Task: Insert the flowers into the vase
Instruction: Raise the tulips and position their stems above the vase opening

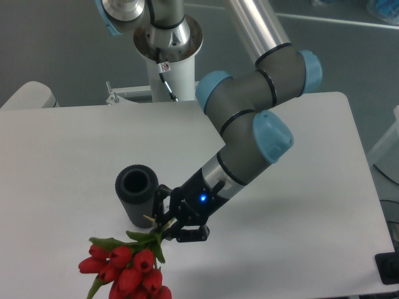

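The vase [138,194] is a dark ribbed cylinder standing on the white table [62,156], its round mouth open toward the camera. Just right of its base my gripper [167,227] is shut on the green stems of the flowers [124,269]. The red tulip buds hang low toward the table's front edge, below and left of the gripper, with the bunch's stem ends pointing up toward the vase's side. The bottom of the bunch is cut off by the frame.
The arm's grey links and blue joint caps [273,137] reach over the table's middle right. The white robot pedestal [168,68] stands at the back edge. A dark object [388,268] sits at the far right edge.
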